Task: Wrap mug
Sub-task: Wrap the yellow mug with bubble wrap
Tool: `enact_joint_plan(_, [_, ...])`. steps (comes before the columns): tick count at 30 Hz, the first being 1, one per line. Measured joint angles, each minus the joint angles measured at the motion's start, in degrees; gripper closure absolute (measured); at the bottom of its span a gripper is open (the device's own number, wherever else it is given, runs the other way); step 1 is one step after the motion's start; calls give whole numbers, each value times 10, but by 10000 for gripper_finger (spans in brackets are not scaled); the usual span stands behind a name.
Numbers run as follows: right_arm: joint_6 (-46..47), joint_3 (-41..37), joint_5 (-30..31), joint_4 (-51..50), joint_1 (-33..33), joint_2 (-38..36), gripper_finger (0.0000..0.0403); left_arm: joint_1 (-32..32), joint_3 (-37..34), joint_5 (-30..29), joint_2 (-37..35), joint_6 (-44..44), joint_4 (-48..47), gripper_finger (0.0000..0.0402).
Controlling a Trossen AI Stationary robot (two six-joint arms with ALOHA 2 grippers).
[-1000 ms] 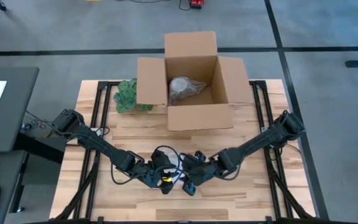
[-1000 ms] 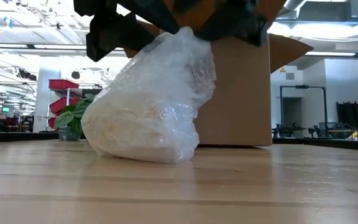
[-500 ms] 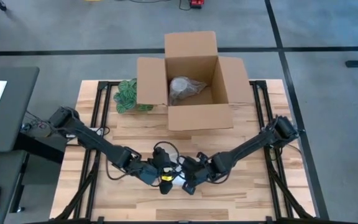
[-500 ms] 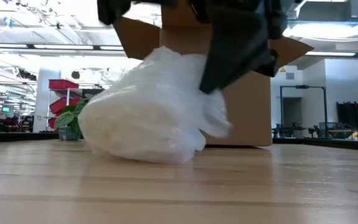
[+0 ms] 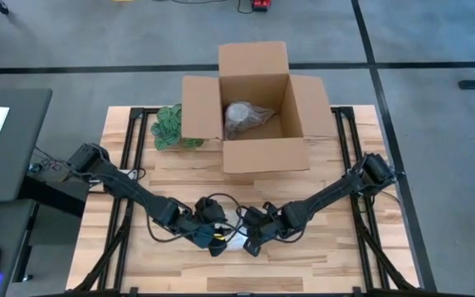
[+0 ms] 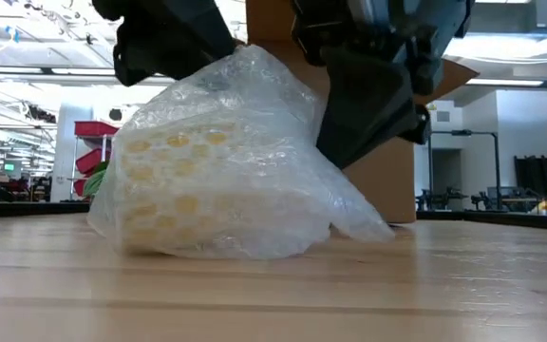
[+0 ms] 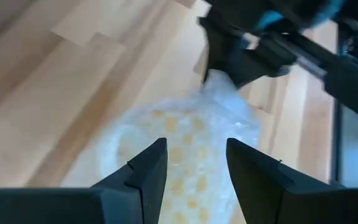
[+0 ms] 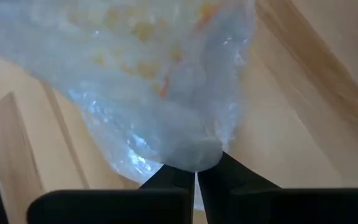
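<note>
Near the front edge of the wooden table (image 5: 138, 132), midway between its sides, the mug (image 6: 174, 185) sits bundled in clear bubble wrap (image 6: 254, 142), its yellow-patterned wall showing through the film and its base resting on the boards. From the right, the right gripper (image 8: 194, 169) has its fingers pressed together on a gathered tail of the wrap, and the low view shows that tail drawn off toward the table beside the bundle. Over the bundle, the left gripper (image 7: 196, 165) hovers with its fingers parted and nothing between them. My judgement is that the fold is being drawn tight: the right arm should keep even tension and carry the tail over or under the mug without lifting it, while the left presses down on the bundle to stop it rolling or sliding, since the film looks slippery on wood. Pulling too hard could tip the mug or tear the thin film. Room is tight at the front, where the table ends just beside the bundle, and the two wrists are close together, so crossing paths risks a knock. Behind lies open table up to the cardboard box (image 5: 258, 157), which holds another wrapped item (image 5: 246, 117); a green potted plant stands beside its left flap.
</note>
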Motion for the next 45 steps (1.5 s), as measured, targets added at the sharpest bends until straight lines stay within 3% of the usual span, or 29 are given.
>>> enact_joint_plan(7, [0,-20,-12,71,-4,0,403,-3,1,-4,57,-16,34,256])
enact_joint_plan(19, [27,-19,-13,-40,-2,-49,400,-3,3,0,77,-35,48,256])
enact_joint_plan(33, [84,-19,-31,-53,9,-131,287,-3,1,4,78,-36,45,256])
enact_joint_plan(36, [125,-19,-62,-57,9,-146,270,-3,1,4,79,-36,44,256])
enact_joint_plan(40, [157,-19,-124,-42,10,-156,274,-3,1,5,79,-35,44,256])
enact_joint_plan(45, [129,-18,-119,-5,8,-104,316,-3,1,5,79,-36,43,256])
